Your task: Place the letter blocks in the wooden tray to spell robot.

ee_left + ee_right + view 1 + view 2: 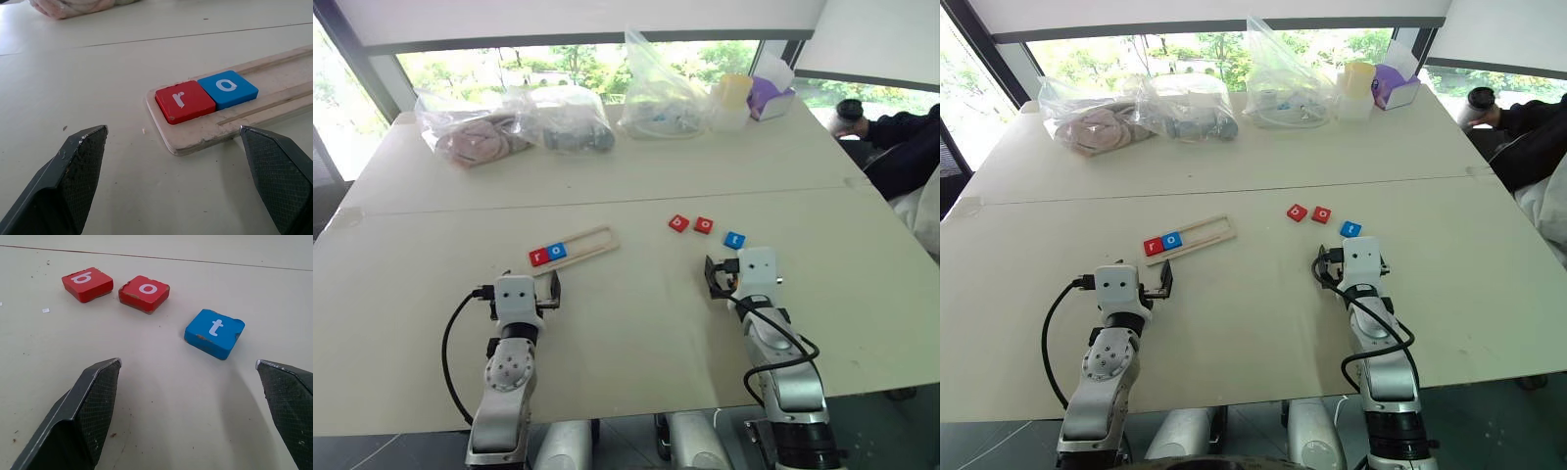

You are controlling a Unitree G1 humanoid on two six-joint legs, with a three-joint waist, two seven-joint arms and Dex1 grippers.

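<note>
Windows run behind a broad pale surface (636, 323), and along its far edge sit the containers: a clear plastic bag (470, 137) holding something pinkish and bundled, a second clear bag (570, 119) with grey contents, a third, taller bag (658, 96) whose contents I cannot make out, a yellowish cup (734, 98) and a purple box (769, 98) with tissue at its top. At the far right edge a person's dark sleeve (906, 147) rests by the surface.

Nearer, the wooden tray (592, 245) lies at a slant, left of centre. Its groove holds two letter blocks at the left end — a red "r" (185, 101) and a blue "o" (227, 88), touching side by side; the rest of the groove is bare wood.

Three more blocks lie loose on the surface to the right, well apart from the tray: a red "b" (87, 283) and a red "o" (145, 293) just beside each other, then a blue "t" (214, 332) a little nearer the robot.

The left claw (549, 291) hovers just short of the tray's left end, fingers spread wide and gripping nothing. The right claw (717, 276) hangs just short of the blue "t" — likewise spread wide and empty.
</note>
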